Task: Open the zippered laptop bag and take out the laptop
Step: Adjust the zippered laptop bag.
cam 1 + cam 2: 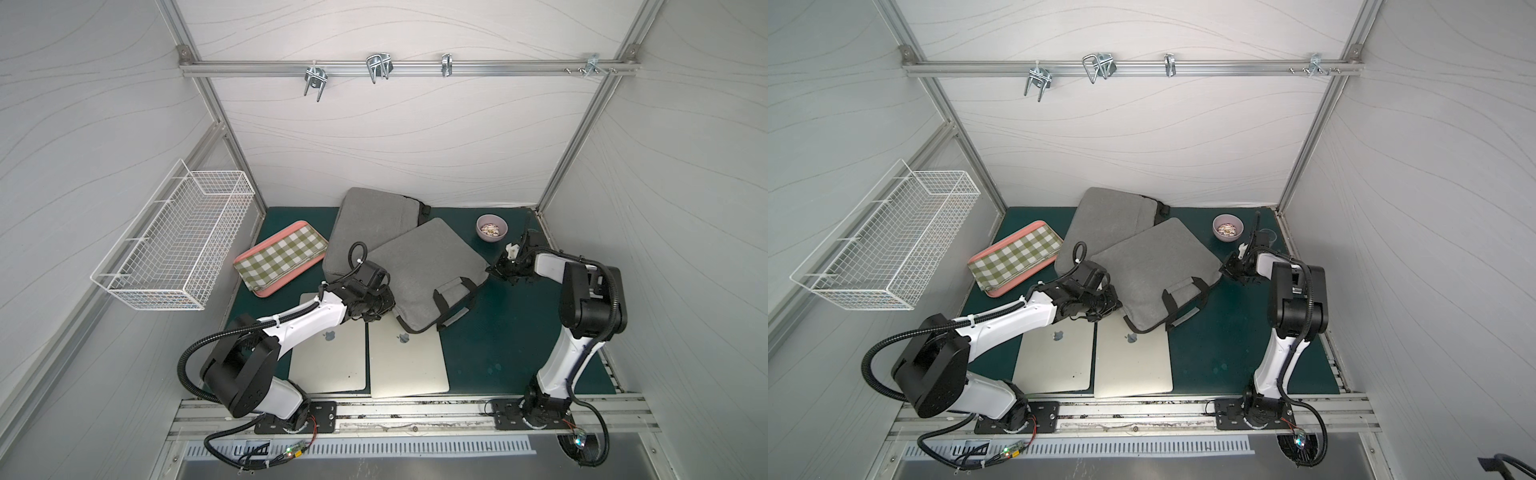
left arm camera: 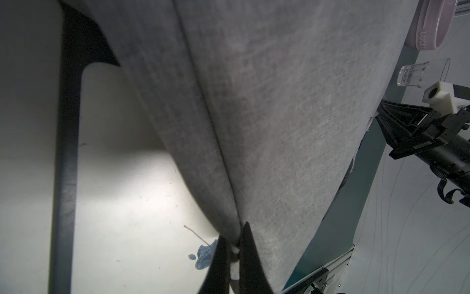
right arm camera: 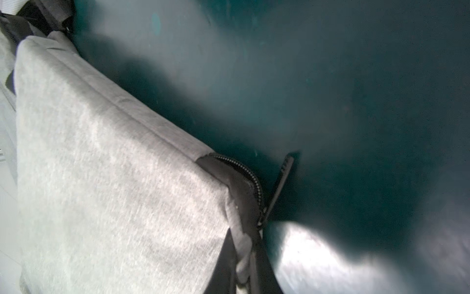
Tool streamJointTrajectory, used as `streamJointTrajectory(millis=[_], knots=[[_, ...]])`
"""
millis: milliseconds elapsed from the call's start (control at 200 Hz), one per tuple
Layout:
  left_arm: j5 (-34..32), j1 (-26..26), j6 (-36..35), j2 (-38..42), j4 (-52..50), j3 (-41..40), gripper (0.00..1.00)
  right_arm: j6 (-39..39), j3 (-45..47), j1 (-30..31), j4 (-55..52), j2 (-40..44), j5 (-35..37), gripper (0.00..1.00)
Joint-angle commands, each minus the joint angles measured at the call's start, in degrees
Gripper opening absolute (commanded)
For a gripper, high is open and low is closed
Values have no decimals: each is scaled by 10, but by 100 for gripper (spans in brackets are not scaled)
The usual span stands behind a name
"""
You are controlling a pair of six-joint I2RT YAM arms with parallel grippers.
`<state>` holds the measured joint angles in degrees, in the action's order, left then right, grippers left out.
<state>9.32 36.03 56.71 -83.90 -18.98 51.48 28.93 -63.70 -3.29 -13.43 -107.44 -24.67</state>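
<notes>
Green mat: bowl near bag holds bits (beans, perhaps).

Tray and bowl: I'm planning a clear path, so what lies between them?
The rear bag, beside the tray, and the front bag, nearer the bowl; both top views show it.

1. A white wire basket hangs at the left in both top views.
2. A pink-rimmed tray with green-and-white checks lies left of centre on the green mat.
3. A lilac bowl holding pale bits stands right of centre.
4. A clear glass stands near the bowl.
5. Metal hooks hang along a rail across the top.
</notes>
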Motion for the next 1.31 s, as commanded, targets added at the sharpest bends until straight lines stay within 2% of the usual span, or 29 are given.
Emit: streamJointTrajectory(millis=[0, 120, 290, 520, 720, 945, 1110, 1300], knots=[[-45, -4, -62, 18, -37, 72, 0, -6, 20, 15, -10, 49, -44, 0], [-60, -19, -114, 22, -81, 119, 0, 13, 41, 28, -2, 90, -56, 0], [-61, -75, -178, 19, -112, 160, 0, 124, 92, 45, 72, 136, -97, 0], [-43, -163, -256, -22, -130, 240, 0, 227, 142, 111, 115, 201, -34, 0], [-33, -232, -299, -78, -136, 298, 0, 274, 161, 181, 118, 252, 25, 0], [-20, -264, -346, -156, -141, 366, 0, 297, 170, 257, 122, 264, 72, 0], [-39, -281, -378, -206, -153, 408, 0, 298, 181, 306, 133, 253, 85, 0], [-47, -292, -390, -250, -180, 436, 11, 260, 184, 339, 125, 229, 91, 2]])
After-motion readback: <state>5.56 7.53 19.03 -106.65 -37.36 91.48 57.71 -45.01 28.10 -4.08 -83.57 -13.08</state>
